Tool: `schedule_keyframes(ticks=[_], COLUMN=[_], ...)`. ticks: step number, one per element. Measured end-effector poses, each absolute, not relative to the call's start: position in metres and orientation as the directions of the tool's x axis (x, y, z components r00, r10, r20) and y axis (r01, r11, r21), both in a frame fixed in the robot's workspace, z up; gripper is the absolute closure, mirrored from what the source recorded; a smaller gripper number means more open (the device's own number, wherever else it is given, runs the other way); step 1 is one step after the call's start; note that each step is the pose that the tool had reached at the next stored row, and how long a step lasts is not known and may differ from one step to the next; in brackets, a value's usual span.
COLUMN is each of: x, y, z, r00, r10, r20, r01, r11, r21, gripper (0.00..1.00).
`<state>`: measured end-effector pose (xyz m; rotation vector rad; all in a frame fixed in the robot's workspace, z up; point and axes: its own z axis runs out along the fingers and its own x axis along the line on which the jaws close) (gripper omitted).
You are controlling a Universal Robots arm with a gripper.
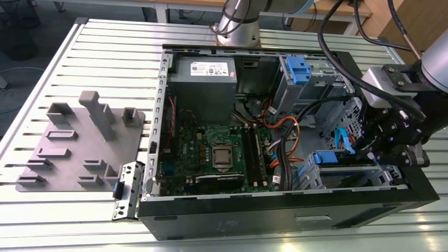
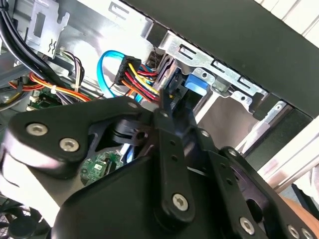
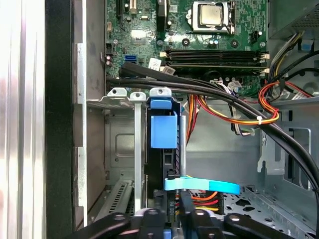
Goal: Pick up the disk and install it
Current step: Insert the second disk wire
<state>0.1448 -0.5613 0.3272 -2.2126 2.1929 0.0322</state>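
The disk (image 3: 163, 149) stands on edge in the drive cage (image 3: 122, 99) at the computer case's (image 1: 280, 210) front corner. The gripper (image 3: 172, 219) sits at its right end among cables (image 3: 234, 107); whether it grips cannot be told.

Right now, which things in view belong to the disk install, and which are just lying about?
Job:
gripper, inside the case
disk, standing on edge in the drive cage

Lying about:
grey fixture plate on the table
power supply
motherboard
blue bracket
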Motion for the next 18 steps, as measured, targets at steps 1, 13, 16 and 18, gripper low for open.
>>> schedule_keyframes(ticks=[1,13,16,18], x=[0.145,0.145,0.145,0.145], y=[-0.561,-0.561,-0.561,-0.561], z=[0.327,0.349,0.358,0.361], r00=[0.009,0.009,0.009,0.009], r10=[-0.999,-0.999,-0.999,-0.999], r20=[-0.033,-0.032,-0.032,-0.032], r01=[-1.0,-1.0,-1.0,-1.0], r11=[-0.009,-0.009,-0.009,-0.009], r21=[-0.004,-0.004,-0.004,-0.004], gripper=[0.77,0.7,0.7,0.7])
